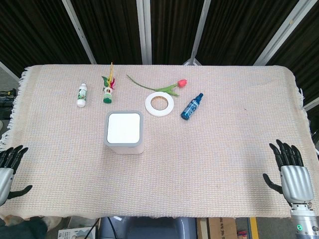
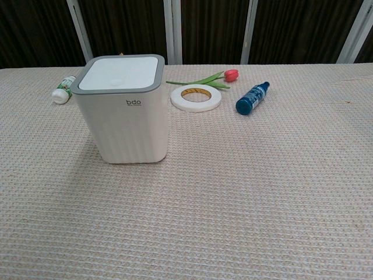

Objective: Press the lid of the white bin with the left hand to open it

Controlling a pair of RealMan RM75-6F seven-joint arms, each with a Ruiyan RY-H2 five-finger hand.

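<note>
Bin white, one, lid closed, left of table centre. Left hand and right hand at near edge, fingers spread, holding nothing. One white bottle, one blue bottle, one tape roll, one tulip.

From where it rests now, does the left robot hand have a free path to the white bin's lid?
Probably yes: nothing lies between the left robot hand and the white bin; its lid faces up, uncovered.

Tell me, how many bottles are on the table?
3. A white bottle lies far left, a small green bottle with feathers beside it behind the white bin, and a blue bottle right of the tape ring. None seems hidden.
</note>
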